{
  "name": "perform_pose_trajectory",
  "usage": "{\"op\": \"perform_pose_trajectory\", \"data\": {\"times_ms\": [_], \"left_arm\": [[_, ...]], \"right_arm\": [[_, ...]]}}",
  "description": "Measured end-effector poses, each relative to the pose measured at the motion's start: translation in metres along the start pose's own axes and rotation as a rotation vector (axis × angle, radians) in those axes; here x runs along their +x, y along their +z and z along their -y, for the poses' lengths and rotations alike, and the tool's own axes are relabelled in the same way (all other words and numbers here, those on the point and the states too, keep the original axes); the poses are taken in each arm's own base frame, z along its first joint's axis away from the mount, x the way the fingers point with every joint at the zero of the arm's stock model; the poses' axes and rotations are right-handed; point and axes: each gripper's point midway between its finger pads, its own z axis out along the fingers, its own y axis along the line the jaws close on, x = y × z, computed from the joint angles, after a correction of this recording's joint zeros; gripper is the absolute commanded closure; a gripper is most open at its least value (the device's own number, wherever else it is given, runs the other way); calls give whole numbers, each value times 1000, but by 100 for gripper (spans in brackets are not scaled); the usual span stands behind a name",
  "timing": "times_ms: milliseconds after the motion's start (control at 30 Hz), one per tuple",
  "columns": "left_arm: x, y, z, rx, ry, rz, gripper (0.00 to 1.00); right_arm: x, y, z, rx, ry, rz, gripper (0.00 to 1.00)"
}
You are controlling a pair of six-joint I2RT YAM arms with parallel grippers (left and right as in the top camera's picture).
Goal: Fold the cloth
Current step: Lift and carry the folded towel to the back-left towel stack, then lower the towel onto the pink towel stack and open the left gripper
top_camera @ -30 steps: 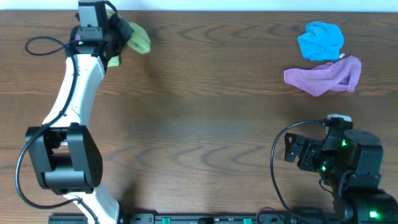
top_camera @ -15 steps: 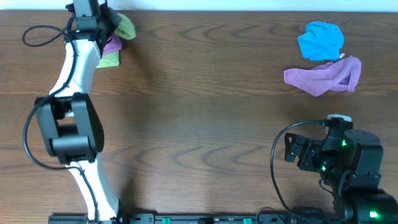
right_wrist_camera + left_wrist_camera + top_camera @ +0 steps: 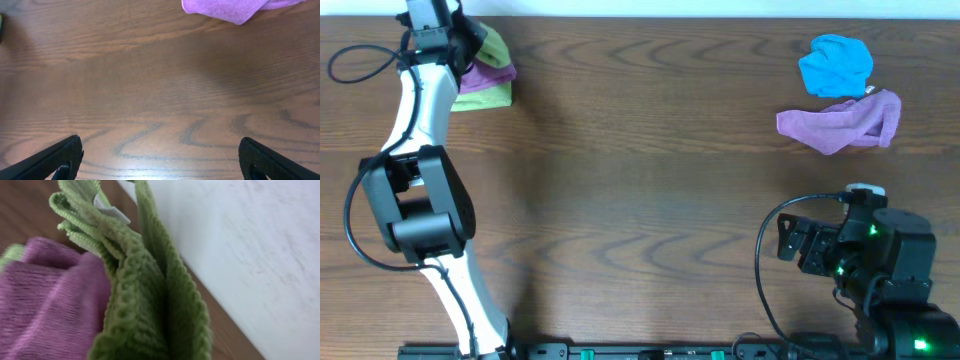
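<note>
Cloth point(image 3: 497, 45) shown bunched at far-left corner of table point(image 3: 640, 200), clamped in closed left gripper point(image 3: 470, 42), touching purple cloth point(image 3: 480, 78). Right gripper point(image 3: 160, 156) seen near right, jaws spread wide.

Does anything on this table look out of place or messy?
Yes. The lime-green terry cloth is bunched up rather than flat at the far left corner of the wooden table, with a purple soft cloth lying beneath it.
</note>
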Motion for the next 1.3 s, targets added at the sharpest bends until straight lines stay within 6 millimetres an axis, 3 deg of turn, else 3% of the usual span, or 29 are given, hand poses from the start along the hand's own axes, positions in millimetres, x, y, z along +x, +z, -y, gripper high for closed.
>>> {"op": "perform_pose_trajectory", "data": {"times_ms": [267,467,800,900,1000,1067,1133,1300], "left_arm": [[10,-1,-16,-58,17,-50,94],[22,-5,-43,-160,15,-106,94],[17,-13,-91,-274,-34,-141,94],[16,-14,-94,-278,-27,-143,80],[18,-15,-96,-285,-11,-156,45],[18,-15,-96,-286,-13,-156,30],[18,-15,-97,-285,1,-158,19],[19,-15,-97,-285,15,-162,3]], "right_arm": [[0,0,0,0,0,0,1],[0,0,0,0,0,0,1],[0,0,0,0,0,0,1],[0,0,0,0,0,0,1],[0,0,0,0,0,0,1],[0,0,0,0,0,0,1],[0,0,0,0,0,0,1],[0,0,0,0,0,0,1]]}}
